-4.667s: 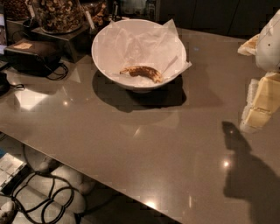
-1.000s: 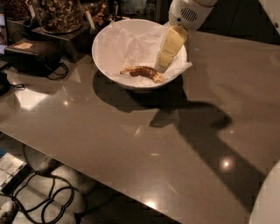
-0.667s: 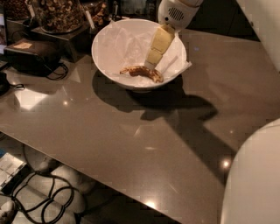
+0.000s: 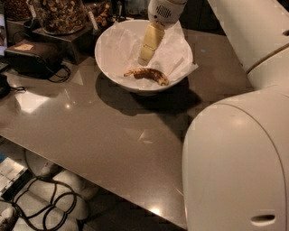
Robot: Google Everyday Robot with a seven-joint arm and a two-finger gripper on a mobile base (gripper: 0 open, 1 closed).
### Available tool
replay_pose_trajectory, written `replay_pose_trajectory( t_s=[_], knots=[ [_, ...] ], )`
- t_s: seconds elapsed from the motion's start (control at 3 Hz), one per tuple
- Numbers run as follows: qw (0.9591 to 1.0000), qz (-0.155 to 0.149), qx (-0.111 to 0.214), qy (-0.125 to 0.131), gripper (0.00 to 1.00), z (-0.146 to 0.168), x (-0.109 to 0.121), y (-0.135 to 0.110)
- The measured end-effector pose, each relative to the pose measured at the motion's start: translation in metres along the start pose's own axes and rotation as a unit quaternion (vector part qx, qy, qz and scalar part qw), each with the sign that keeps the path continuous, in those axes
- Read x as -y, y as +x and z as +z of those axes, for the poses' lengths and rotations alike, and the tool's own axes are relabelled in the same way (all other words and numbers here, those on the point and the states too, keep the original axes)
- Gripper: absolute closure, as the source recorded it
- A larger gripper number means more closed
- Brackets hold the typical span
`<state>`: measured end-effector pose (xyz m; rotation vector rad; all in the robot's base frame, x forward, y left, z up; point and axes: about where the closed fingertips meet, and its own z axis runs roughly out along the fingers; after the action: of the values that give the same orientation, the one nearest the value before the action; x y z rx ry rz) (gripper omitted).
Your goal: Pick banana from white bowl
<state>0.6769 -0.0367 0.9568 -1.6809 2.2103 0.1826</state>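
The banana (image 4: 147,75) is small, curved and brown with yellow patches. It lies in the white bowl (image 4: 109,67), which is lined with crumpled white paper and stands at the far side of the grey table. My gripper (image 4: 144,59) hangs over the bowl's middle, pointing down, with its cream tip just above and behind the banana's left half. It does not hold the banana. My white arm (image 4: 235,158) fills the right side of the view.
A glass jar of nuts (image 4: 58,13) stands on a dark stand at the back left. A black case with a cable (image 4: 34,56) lies left of the bowl. The table's front edge (image 4: 90,180) runs diagonally, with cables on the floor below.
My gripper has moved left across the bowl, from its right rim to above its middle, closer to the banana. The arm has swung further into view on the right.
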Motion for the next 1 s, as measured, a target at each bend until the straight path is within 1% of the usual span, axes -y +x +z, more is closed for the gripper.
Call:
replay_pose_trajectory(
  t_s=[0.33,0.67,1.0],
  knots=[
    [0.9997,0.005,0.022,0.008,0.00,0.001,0.005,-0.002],
    [0.9994,0.015,0.032,0.002,0.00,0.013,0.008,0.003],
    [0.9992,0.027,0.030,-0.009,0.00,0.030,0.011,0.011]
  ],
)
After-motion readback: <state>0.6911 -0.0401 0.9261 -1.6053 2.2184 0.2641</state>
